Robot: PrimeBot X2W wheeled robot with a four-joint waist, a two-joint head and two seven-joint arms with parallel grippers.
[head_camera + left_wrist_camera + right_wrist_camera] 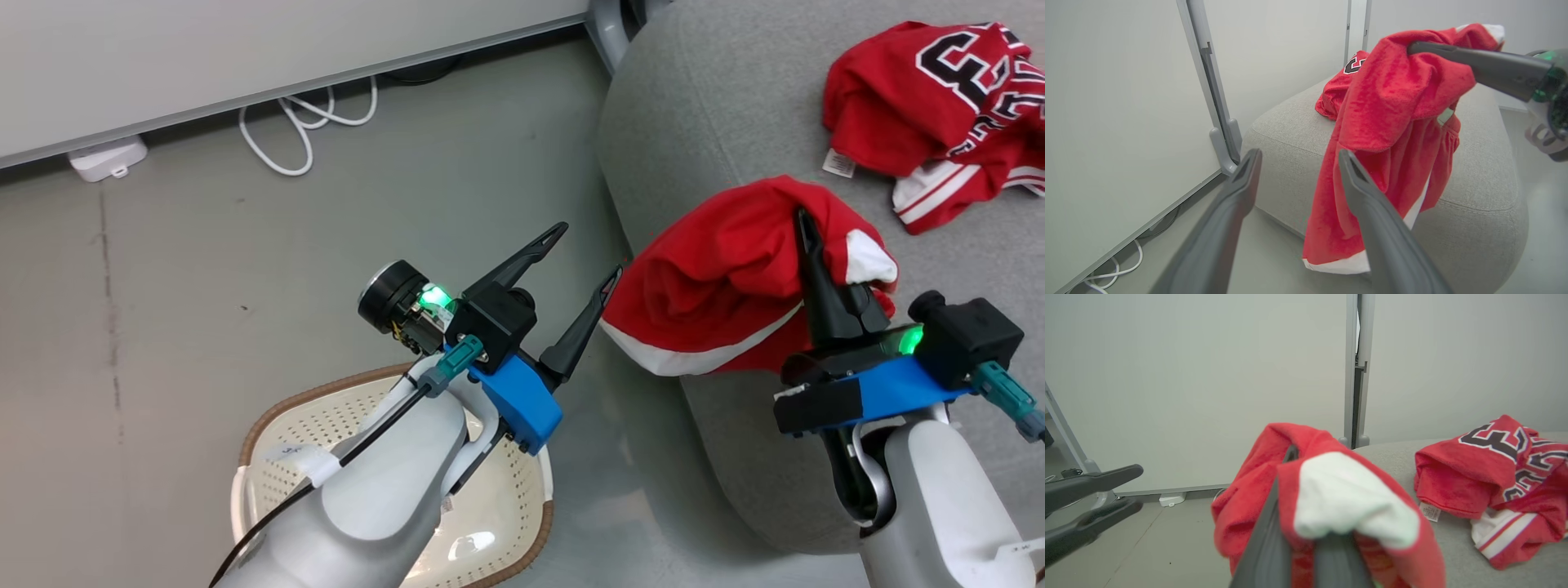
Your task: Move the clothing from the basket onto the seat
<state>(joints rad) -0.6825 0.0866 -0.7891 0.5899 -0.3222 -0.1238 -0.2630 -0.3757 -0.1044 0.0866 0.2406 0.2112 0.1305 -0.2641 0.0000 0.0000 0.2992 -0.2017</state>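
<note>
Right fingers (819,282) pinch red garment (718,269) at grey seat (718,122) edge; left fingers (584,327) spread above floor (326,245).

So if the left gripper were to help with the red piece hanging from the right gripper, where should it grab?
Probably the white-trimmed hem of the red piece: it hangs free past the edge of the seat, a thin loose fold. Come from the robot's left, where the open left gripper faces it; the right gripper pinches the top.
</note>
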